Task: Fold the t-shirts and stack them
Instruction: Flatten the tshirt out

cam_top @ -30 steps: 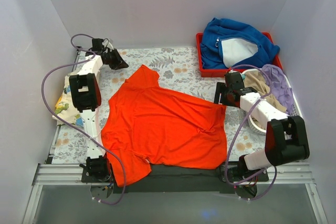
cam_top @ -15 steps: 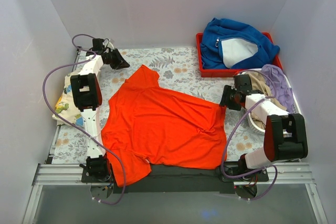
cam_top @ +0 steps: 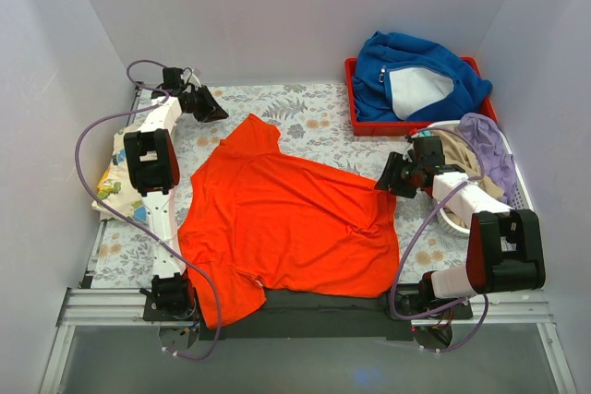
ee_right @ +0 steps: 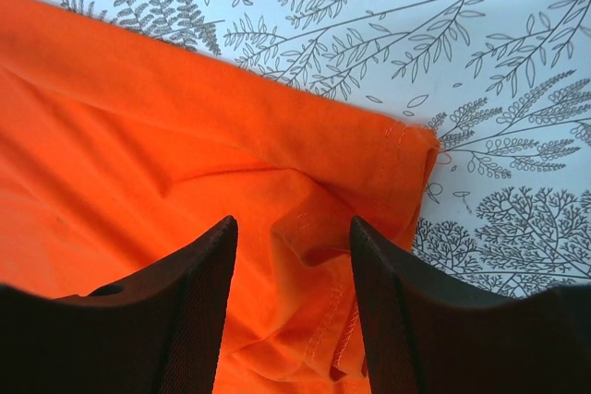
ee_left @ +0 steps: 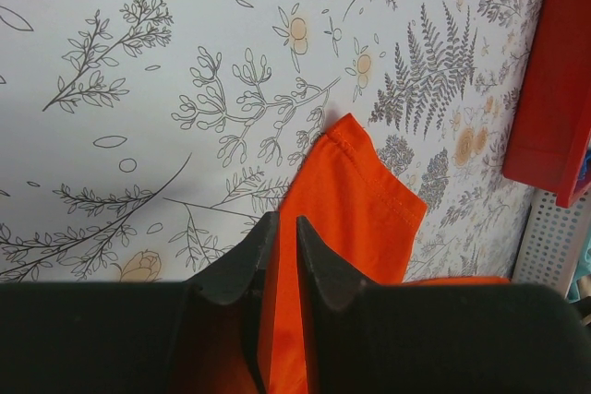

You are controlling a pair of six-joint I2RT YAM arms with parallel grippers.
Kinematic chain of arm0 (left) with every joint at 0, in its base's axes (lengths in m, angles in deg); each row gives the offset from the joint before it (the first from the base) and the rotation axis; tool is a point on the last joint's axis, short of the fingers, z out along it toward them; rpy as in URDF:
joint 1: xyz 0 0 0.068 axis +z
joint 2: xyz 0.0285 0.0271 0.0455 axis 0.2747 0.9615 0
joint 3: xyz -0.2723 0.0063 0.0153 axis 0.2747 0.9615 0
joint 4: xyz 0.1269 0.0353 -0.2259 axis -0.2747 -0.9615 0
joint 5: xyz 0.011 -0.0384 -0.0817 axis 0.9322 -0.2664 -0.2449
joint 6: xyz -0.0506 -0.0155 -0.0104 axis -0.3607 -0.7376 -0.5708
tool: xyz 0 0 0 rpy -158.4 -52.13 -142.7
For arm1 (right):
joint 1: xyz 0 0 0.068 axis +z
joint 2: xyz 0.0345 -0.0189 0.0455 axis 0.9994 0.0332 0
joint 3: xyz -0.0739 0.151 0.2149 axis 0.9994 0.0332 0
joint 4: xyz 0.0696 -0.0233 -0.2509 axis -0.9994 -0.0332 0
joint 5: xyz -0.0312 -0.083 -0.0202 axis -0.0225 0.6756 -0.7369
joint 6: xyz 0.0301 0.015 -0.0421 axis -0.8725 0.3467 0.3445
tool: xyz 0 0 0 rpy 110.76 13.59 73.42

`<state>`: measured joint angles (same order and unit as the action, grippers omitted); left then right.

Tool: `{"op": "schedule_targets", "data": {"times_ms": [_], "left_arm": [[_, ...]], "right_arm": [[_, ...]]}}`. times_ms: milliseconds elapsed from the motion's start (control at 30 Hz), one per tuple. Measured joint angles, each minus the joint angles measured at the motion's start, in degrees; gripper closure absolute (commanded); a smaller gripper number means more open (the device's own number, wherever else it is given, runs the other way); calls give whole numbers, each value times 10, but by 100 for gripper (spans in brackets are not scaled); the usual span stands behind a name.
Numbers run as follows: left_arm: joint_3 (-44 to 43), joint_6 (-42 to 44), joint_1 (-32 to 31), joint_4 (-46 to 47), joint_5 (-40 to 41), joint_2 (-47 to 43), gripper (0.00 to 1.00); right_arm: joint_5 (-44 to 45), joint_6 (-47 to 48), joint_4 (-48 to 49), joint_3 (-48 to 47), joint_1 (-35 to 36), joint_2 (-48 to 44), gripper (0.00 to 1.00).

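Honestly the main risk sits at the right gripper (ee_right: 291, 228). Its fingers stand wide apart, holding nothing, astride a bunched, doubled-over bit of sleeve hem on the plain bright orange-red cloth t-shirt (cam_top: 286, 219). If it closes there it prob. takes the crumple, not a clean edge, so a fold would carry that crease in. Or it nips one layer only & drags the whole shirt askew.

2nd risk: the shirt's near sleeve hangs past the floral table cover (cam_top: 305, 103) onto the dark strip (cam_top: 323, 306), so a pull could slide it off the front.

Landmark = the red plastic tray (cam_top: 353, 99) w/ the thick blue garment (cam_top: 416, 66) in it:
- **Orange shirt:** near & left of the tray, spread roughly flat, not folded yet. One sleeve is left of the tray at about its depth, & wrinkles fan from the sleeve closest to the tray.
- **Right gripper:** just near of the tray's near-left corner, at the shirt's edge.
- **Left gripper (ee_left: 286, 220):** well left of the tray, fingers drawn almost together w/ a thin slit, nothing pinched, apart from the shirt in the top view.
- **Cream dinosaur-print t-shirt (cam_top: 109, 184):** farthest left of the tray, partly behind the left arm; can't tell if it's folded
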<state>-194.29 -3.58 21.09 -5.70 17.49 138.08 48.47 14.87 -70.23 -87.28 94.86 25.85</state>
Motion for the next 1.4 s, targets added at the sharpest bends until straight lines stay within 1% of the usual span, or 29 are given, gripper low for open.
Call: {"op": "schedule_targets", "data": {"times_ms": [133, 233, 267, 333, 367, 433, 467, 500, 667, 1000, 1200, 1333, 1367, 1400], "left_arm": [[0, 0, 0, 0, 0, 0, 88], [0, 0, 0, 0, 1, 0, 88], [0, 0, 0, 0, 1, 0, 88], [0, 0, 0, 0, 1, 0, 88], [0, 0, 0, 0, 1, 0, 88], [0, 0, 0, 0, 1, 0, 88], [0, 0, 0, 0, 1, 0, 88], [0, 0, 0, 0, 1, 0, 88], [0, 0, 0, 0, 1, 0, 88], [0, 0, 0, 0, 1, 0, 88], [0, 0, 0, 0, 5, 0, 89], [9, 0, 0, 3, 18, 0, 89], [14, 0, 0, 5, 21, 0, 89], [18, -1, 0, 5, 22, 0, 89]], "right_arm": [[-5, -3, 0, 7, 0, 0, 44], [-9, -3, 1, 7, 0, -1, 51], [-10, -3, 1, 7, 0, -1, 60], [-12, -3, 2, 7, 0, -1, 67], [-13, -3, 3, 7, 0, 0, 77], [-13, -2, 5, 7, 0, 2, 88], [-12, -2, 6, 7, 0, 4, 97], [-12, 0, 7, 7, 0, 7, 99], [-6, 3, 7, -2, 0, 16, 99], [42, 30, -3, -38, -6, 18, 99], [48, 69, -16, -71, -14, 18, 99], [82, 93, -15, -96, -14, 19, 99], [89, 98, -18, -104, -14, 24, 93], [93, 101, -20, -113, -15, 32, 86]]}}
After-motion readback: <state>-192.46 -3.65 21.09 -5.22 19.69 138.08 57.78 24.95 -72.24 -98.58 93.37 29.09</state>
